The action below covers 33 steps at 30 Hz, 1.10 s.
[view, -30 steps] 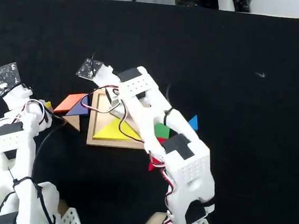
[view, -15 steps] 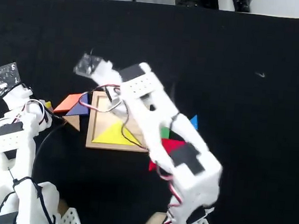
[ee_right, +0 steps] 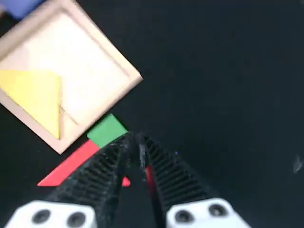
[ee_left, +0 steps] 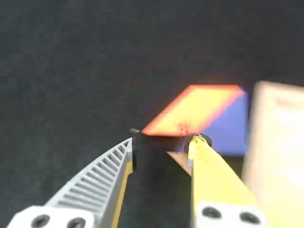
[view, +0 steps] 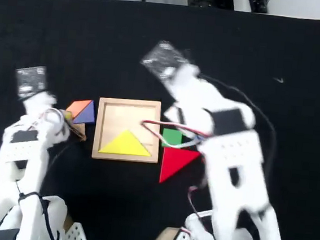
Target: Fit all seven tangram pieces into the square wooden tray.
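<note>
The square wooden tray [view: 130, 108] holds a yellow triangle [view: 125, 144] along its near edge. An orange piece [view: 79, 107] and a blue piece [view: 86, 116] lie just left of the tray. A green square [view: 172, 137] and a red triangle [view: 174, 161] lie off its right side. My left gripper [ee_left: 164, 142] is open just short of the orange piece [ee_left: 194, 109], with the blue piece [ee_left: 228, 130] and the tray [ee_left: 280, 156] beyond. My right gripper [ee_right: 137, 141] is shut with nothing visible in it, above the green square [ee_right: 107, 130] and red triangle [ee_right: 71, 166].
A small tan piece [view: 79, 130] lies by the left gripper's fingers. The right arm [view: 226, 143] stretches over the cloth right of the tray. Black cloth covers the whole table, with wide bare space at the back and right.
The right arm has swung off the tray to the right, uncovering the green square and red triangle. The left arm has shifted right toward the orange piece.
</note>
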{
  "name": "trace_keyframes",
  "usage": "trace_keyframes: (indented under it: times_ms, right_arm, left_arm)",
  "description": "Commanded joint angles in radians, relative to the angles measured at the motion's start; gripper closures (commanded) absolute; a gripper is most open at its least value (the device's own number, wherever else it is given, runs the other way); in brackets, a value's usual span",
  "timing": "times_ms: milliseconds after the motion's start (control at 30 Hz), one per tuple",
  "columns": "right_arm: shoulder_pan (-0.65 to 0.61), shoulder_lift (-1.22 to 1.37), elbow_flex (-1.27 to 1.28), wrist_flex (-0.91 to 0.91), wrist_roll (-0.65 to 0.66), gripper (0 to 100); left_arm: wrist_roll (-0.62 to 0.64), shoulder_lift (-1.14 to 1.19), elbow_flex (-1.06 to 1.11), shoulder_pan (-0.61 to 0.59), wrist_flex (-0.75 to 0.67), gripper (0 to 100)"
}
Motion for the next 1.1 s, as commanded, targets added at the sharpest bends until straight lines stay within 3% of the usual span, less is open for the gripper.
trace_keyframes:
  times_ms: [0, 233, 433, 500, 600, 833, 1067]
  right_arm:
    - [0.135, -0.134, 0.174, -0.081, -0.075, 98.7]
    - [0.295, -0.185, 0.437, -0.236, -0.138, 98.7]
    - [0.391, -0.189, 0.516, -0.275, -0.144, 98.7]
    - [0.419, -0.185, 0.533, -0.284, -0.146, 98.7]
    - [0.466, -0.185, 0.582, -0.353, -0.146, 98.7]
    - [0.508, -0.183, 0.651, -0.453, -0.147, 98.7]
    - [0.509, -0.183, 0.653, -0.454, -0.147, 98.7]
  left_arm:
    - [-0.120, -0.028, -0.079, 0.243, 0.157, 80]
    - [-0.029, -0.015, -0.344, 0.608, 0.414, 80]
    - [0.034, -0.008, -0.397, 0.855, 0.404, 80]
    - [0.072, 0.028, -0.398, 0.917, 0.376, 76]
    - [0.104, 0.132, -0.421, 0.955, 0.336, 70]
    - [0.106, 0.499, -0.619, 1.046, 0.328, 71]
    - [0.100, 0.715, -0.750, 0.990, 0.328, 70]
